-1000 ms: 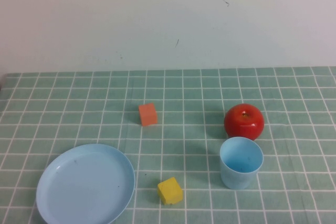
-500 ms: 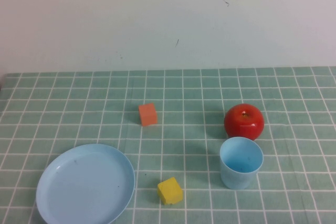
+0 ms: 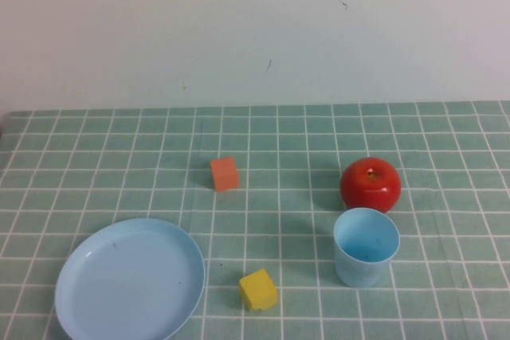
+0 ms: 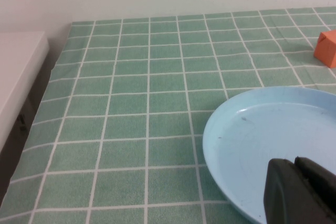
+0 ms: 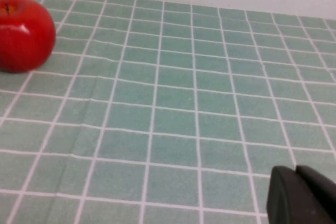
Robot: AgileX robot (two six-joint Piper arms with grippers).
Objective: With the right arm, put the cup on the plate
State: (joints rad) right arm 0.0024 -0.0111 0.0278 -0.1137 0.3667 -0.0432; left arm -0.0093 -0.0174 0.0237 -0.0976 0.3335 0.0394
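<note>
The light blue cup [image 3: 366,247] stands upright on the checked cloth at the front right, just in front of a red apple [image 3: 370,184]. The light blue plate [image 3: 130,283] lies at the front left; it also shows in the left wrist view [image 4: 273,140]. My left gripper [image 4: 295,166] is shut and empty, over the near edge of the plate. My right gripper [image 5: 296,174] is shut and empty above bare cloth, to the right of the apple [image 5: 23,34]. The cup is out of the right wrist view. Neither arm shows in the high view.
An orange cube [image 3: 225,173] sits mid-table; it also shows in the left wrist view [image 4: 326,48]. A yellow cube [image 3: 258,290] lies between plate and cup. A white wall stands behind the table. The table's left edge [image 4: 39,93] borders a white surface.
</note>
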